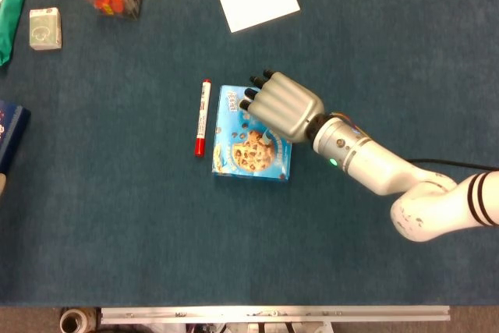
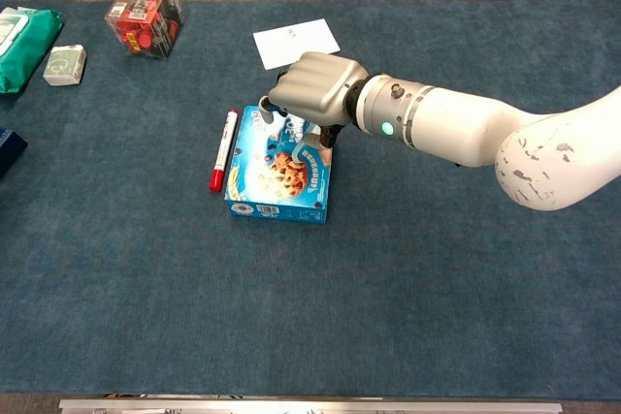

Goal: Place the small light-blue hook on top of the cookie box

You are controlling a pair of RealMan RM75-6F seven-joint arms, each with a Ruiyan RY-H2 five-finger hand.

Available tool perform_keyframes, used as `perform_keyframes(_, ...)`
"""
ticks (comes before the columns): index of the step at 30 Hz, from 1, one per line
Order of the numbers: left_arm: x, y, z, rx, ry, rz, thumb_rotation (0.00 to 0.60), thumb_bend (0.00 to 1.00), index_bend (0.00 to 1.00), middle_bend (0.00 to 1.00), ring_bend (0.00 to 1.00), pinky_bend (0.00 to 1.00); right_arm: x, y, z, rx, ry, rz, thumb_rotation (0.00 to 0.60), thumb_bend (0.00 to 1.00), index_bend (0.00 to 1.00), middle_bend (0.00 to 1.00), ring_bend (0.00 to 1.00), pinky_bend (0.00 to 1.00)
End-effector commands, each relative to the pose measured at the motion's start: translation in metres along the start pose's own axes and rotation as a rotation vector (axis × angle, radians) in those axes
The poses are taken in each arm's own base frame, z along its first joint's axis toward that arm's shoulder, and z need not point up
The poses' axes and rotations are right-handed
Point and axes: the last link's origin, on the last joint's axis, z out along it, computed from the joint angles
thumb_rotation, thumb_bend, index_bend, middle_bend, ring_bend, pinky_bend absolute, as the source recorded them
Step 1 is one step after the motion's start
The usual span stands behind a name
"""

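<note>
Reaching in from the lower right in the head view, the right hand (image 1: pixel 282 104) lies knuckles-up over the upper right part of the cookie box (image 1: pixel 248 148), dark fingertips (image 1: pixel 255 81) pointing up-left; the hook is hidden beneath it, and the box's long axis runs up and down beside the red marker (image 1: pixel 202 117) on the blue worktop (image 1: pixel 117 224). In the chest view the right hand (image 2: pixel 316 89) hovers over the box's far end (image 2: pixel 277 174), fingers opening and spread apart, the thumb by the small light-blue hook (image 2: pixel 312 136), which touches the box top; its direction cannot be told.
</note>
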Motion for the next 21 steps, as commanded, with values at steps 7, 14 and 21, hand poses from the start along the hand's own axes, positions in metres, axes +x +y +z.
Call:
perform_keyframes(7, -0.001, -0.001, 0.0, 0.0, -0.004, -0.003, 0.598, 0.28, 0.08, 0.07, 0.04, 0.0, 0.002, -0.006, 0.007, -0.005, 0.049, -0.016, 0.6, 0.34, 0.12, 0.26, 0.14, 0.23)
perform_keyframes(14, 0.0, -0.003, -0.002, 0.002, -0.007, -0.01, 0.597, 0.28, 0.08, 0.07, 0.04, 0.0, 0.003, -0.009, 0.014, -0.019, 0.074, -0.036, 0.6, 0.28, 0.08, 0.24, 0.13, 0.22)
perform_keyframes(21, -0.001, -0.005, -0.003, 0.004, -0.008, -0.016, 0.594, 0.28, 0.08, 0.07, 0.04, 0.0, 0.005, -0.01, 0.019, -0.039, 0.083, -0.029, 0.6, 0.23, 0.08, 0.24, 0.13, 0.22)
